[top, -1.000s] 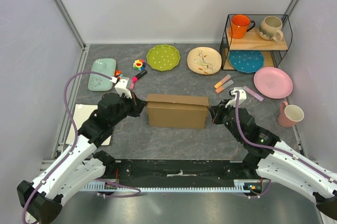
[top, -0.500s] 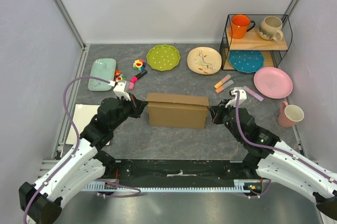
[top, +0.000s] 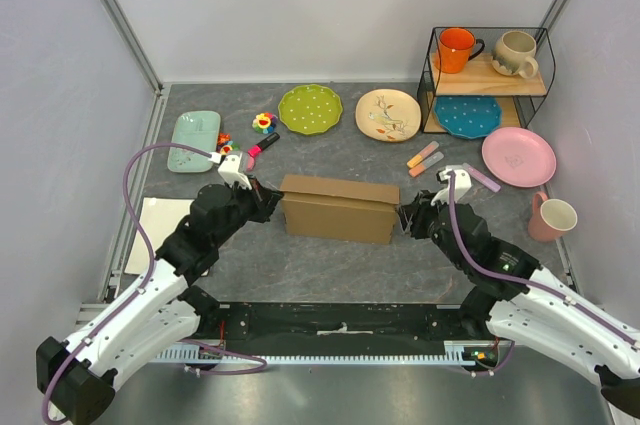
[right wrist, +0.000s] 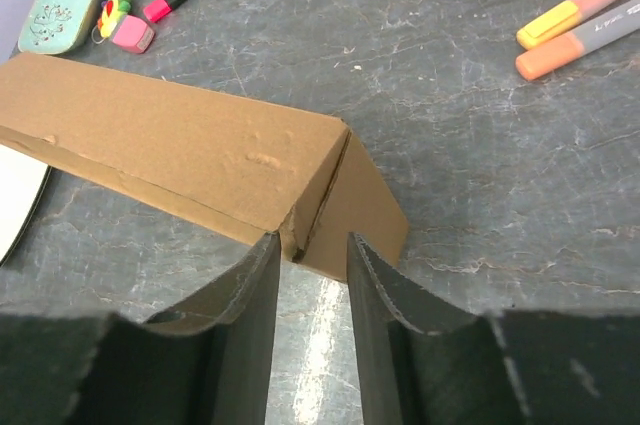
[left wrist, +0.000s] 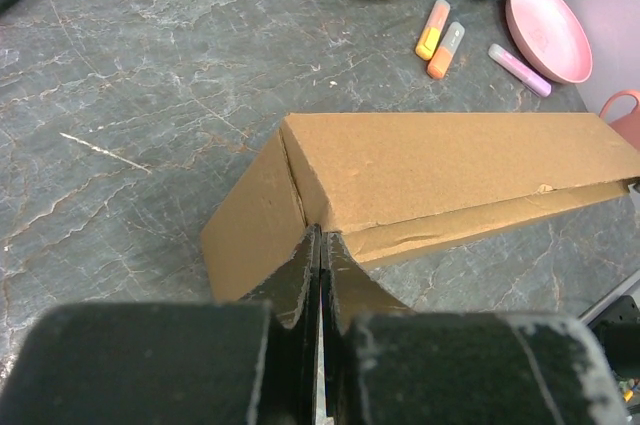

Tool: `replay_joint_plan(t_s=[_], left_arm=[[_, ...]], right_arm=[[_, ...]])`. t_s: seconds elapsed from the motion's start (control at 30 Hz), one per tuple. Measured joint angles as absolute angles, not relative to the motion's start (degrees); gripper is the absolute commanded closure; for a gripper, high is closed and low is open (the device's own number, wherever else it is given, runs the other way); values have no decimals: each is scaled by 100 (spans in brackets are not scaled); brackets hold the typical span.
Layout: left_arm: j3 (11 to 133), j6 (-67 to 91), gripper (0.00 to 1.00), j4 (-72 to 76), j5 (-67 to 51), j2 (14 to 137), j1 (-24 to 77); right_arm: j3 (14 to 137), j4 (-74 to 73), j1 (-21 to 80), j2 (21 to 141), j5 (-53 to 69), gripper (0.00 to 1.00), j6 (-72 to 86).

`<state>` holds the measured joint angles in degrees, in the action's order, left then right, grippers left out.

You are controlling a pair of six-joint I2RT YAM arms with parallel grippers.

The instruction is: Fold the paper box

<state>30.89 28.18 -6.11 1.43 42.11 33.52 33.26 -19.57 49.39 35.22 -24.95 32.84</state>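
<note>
The paper box (top: 337, 207) is a closed, long brown cardboard shape lying at mid-table, its right end slightly nearer me. My left gripper (top: 268, 201) is at its left end. In the left wrist view the left gripper (left wrist: 320, 237) is shut, fingers pressed together, tips touching the box (left wrist: 440, 165) at its corner seam, with nothing visible between them. My right gripper (top: 406, 216) is at the right end. In the right wrist view the right gripper (right wrist: 312, 243) is open, its fingers either side of the box (right wrist: 170, 145) corner, not clamping it.
A white tray (top: 160, 230) lies left of my left arm and a mint dish (top: 195, 140) behind it. Behind the box are toys (top: 263, 123), a green plate (top: 310, 108), a cream plate (top: 388, 114) and highlighters (top: 424, 158). Right: rack (top: 488, 75), pink plate (top: 518, 156), pink mug (top: 552, 217).
My right gripper has opened off the box's right corner. The left gripper stayed shut and pushed slightly forward. The box has turned a little, its left end farther back.
</note>
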Motion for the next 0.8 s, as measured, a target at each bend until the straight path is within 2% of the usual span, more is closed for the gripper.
replay_joint_plan(t_s=[0.3, 0.43, 0.5, 0.53, 0.63, 0.8], left_arm=[[3109, 2908, 97, -607, 134, 4252, 3352], [3138, 2950, 83, -607, 128, 4305, 3354], [3151, 2995, 79, -613, 117, 4316, 3356], [3159, 3011, 77, -628, 115, 4318, 3358], [3225, 3026, 72, -755, 86, 4307, 3369], [3339, 2958, 68, -1299, 91, 4182, 3387]], right_arm=[[4195, -2257, 4939, 3450, -2499, 60, 3013], [4335, -1894, 4939, 3752, -2471, 66, 2945], [4318, -1728, 4939, 4093, -2423, 68, 2921], [4307, -1702, 4939, 4167, -2414, 73, 2915], [4005, -1507, 4939, 4453, -2379, 77, 2923], [3500, -1055, 4939, 4379, -2390, 78, 3074]])
